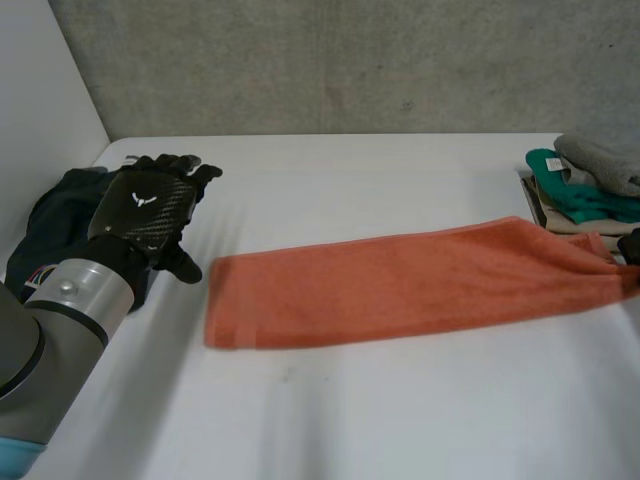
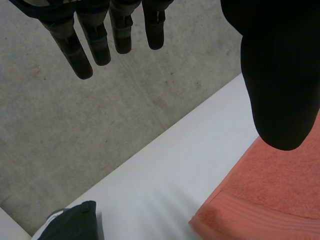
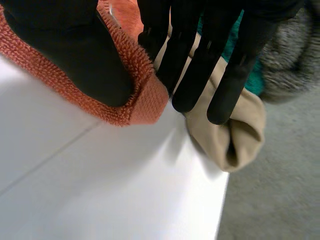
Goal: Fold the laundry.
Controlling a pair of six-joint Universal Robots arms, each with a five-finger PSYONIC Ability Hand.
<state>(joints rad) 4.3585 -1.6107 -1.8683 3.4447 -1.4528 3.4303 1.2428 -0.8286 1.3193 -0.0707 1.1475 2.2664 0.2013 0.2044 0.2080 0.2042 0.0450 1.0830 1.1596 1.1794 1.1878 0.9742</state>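
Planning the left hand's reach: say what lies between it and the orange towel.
Head view: just bare white table between left hand and orange towel.

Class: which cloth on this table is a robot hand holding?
The orange towel, spread out: the right hand pinches its corner. The stacked cloths beside it and the dark cloth near the open left hand lie unheld.

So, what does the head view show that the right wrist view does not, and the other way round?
Head view: the left hand, open and holding nothing, a dark garment beside it, and the orange towel at full length. Right wrist view: the right hand pinching the towel's corner between thumb and fingers. Both: the towel and the folded pile of beige, teal and grey cloths.
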